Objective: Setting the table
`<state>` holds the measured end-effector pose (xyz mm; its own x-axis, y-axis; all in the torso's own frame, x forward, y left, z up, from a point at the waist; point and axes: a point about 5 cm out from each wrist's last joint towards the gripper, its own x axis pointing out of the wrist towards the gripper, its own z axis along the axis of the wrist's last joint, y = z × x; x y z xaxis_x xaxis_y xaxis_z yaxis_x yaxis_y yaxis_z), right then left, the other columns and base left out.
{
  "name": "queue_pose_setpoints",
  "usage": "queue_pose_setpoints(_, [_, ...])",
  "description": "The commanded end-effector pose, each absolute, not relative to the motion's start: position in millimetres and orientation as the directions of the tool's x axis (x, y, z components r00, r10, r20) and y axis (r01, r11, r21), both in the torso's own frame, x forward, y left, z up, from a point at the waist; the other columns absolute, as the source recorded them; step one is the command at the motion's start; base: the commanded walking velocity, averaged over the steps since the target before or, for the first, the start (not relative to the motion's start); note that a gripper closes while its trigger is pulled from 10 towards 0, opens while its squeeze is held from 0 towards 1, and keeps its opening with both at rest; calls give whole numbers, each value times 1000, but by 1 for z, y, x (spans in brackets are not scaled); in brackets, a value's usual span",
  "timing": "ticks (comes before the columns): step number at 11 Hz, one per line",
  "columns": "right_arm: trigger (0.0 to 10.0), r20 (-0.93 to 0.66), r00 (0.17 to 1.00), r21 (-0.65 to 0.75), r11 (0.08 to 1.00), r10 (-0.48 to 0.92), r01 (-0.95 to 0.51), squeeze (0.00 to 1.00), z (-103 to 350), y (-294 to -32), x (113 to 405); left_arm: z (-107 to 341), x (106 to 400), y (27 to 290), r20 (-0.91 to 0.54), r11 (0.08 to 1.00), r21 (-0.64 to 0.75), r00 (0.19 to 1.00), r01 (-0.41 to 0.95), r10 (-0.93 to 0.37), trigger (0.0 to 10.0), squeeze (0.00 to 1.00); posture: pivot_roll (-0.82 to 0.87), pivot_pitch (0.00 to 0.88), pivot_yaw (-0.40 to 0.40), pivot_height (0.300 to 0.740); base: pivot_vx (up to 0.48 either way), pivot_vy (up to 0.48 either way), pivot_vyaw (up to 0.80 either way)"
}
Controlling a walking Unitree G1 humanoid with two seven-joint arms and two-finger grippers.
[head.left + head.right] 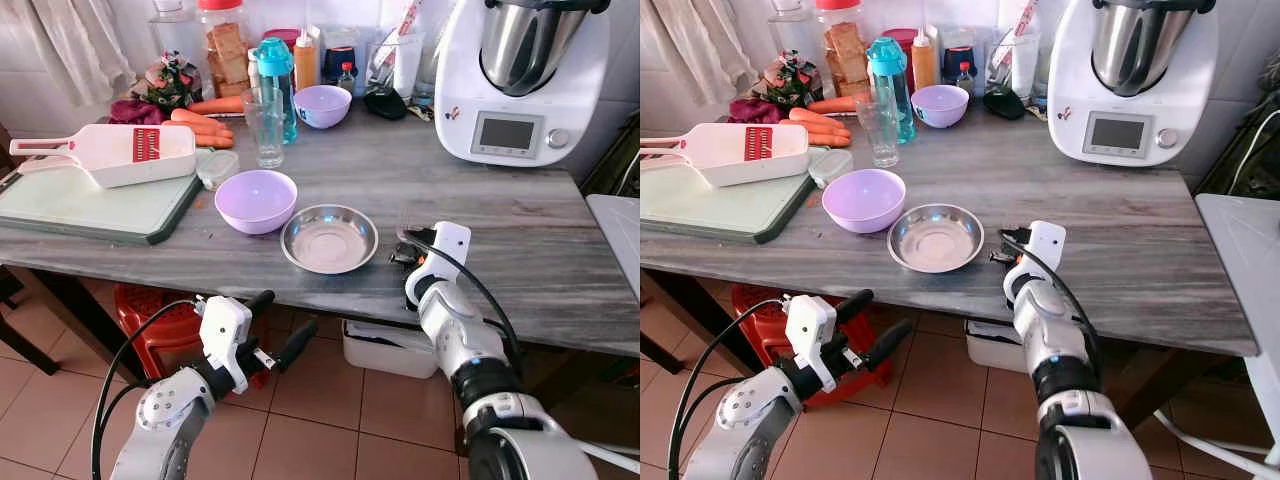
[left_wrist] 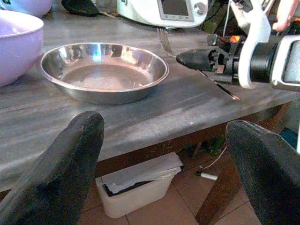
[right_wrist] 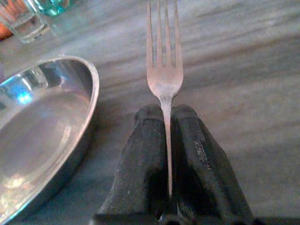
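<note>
A round steel plate (image 1: pixel 329 238) lies near the front edge of the grey table (image 1: pixel 520 250), with a purple bowl (image 1: pixel 256 200) just to its left. My right gripper (image 3: pixel 166 112) is low over the table to the right of the plate, shut on the handle of a fork (image 3: pixel 164 79). The fork's tines point away from me, toward the back of the table, just above or on the surface. My left gripper (image 1: pixel 285 320) hangs open in front of the table, at about the height of its top, with nothing between its fingers (image 2: pixel 70 154).
A green chopping board (image 1: pixel 60 200) with a white slicer (image 1: pixel 120 152) fills the left end. Behind stand a glass (image 1: pixel 267 130), a teal bottle (image 1: pixel 277 80), carrots (image 1: pixel 200 120), a small purple bowl (image 1: pixel 322 105) and a white food processor (image 1: pixel 520 80). A red stool (image 1: pixel 150 310) and white box (image 1: pixel 385 350) sit underneath.
</note>
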<state>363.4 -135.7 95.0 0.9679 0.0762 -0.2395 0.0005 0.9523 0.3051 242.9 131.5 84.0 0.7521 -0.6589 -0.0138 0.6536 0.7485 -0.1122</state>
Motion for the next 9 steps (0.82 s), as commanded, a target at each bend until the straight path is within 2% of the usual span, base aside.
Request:
queue_pose_setpoints(1, [10000,-217,974,306,952,70,0,0,101,-137,368,85,242,132,-15,740,-105,743,664,-669,10000,0,111,30,21,740,0,0,0])
queue_pose_setpoints(7, [10000,-197,976,330,944,89,-19,0,99,-133,371,93,245,131,-8,736,-92,739,671,-674,10000,0,118,15,34,740,0,0,0])
queue_pose_setpoints(8, [10000,-201,975,337,941,92,-20,294,98,-132,371,94,246,129,-5,736,-91,739,671,-674,10000,0,124,6,36,740,0,0,0])
queue_pose_setpoints(9, [10000,-203,975,342,940,87,-13,1000,97,-133,371,94,246,129,-5,735,-91,738,672,-675,10000,0,126,3,36,740,0,0,0])
